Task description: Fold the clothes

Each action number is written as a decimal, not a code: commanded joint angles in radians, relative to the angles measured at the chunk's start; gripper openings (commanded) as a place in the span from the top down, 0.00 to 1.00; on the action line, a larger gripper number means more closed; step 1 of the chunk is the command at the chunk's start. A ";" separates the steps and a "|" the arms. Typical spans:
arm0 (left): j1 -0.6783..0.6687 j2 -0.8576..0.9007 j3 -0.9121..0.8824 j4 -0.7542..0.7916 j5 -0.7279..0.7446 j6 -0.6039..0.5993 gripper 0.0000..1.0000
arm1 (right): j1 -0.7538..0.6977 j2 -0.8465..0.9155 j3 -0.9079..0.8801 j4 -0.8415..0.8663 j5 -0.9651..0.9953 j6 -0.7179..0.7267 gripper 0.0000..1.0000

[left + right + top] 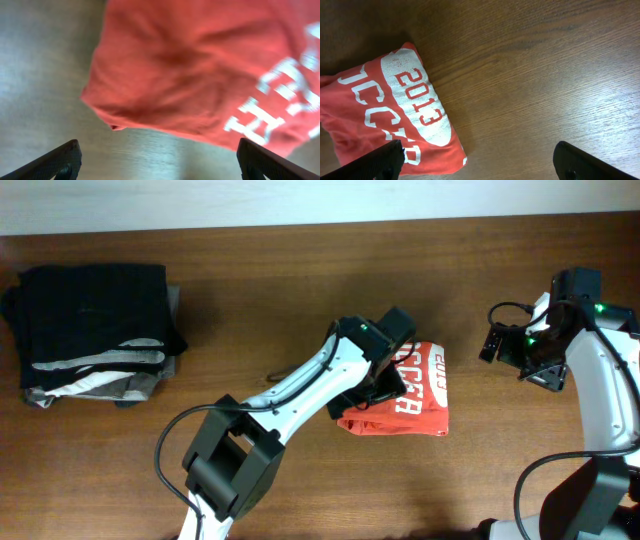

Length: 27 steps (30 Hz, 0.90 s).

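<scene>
Orange-red T-shirt: soft, creased knit, white block lettering uppermost; lies folded to a compact, rumpled rectangle on the wood-grain table, right of centre; folding judged nearly complete, perhaps tidying left. Left pincer above it, jaws apart, empty; right pincer apart too, off to its side.

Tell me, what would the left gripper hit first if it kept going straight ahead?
Probably the orange-red T-shirt, which fills the view just ahead of the open left gripper. Bare table shows right between its fingers, though, so it might touch wood at the shirt's edge first.
</scene>
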 commanded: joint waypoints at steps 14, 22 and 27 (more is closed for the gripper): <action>0.006 -0.018 -0.175 0.127 0.004 -0.312 0.01 | -0.003 -0.007 0.016 -0.002 0.013 0.012 0.01; 0.006 -0.018 -0.304 0.291 0.063 -0.314 0.01 | -0.003 -0.007 0.016 -0.002 0.013 0.012 0.01; 0.007 -0.016 -0.348 0.323 0.053 -0.312 0.18 | -0.003 -0.007 0.016 -0.002 0.013 0.012 0.01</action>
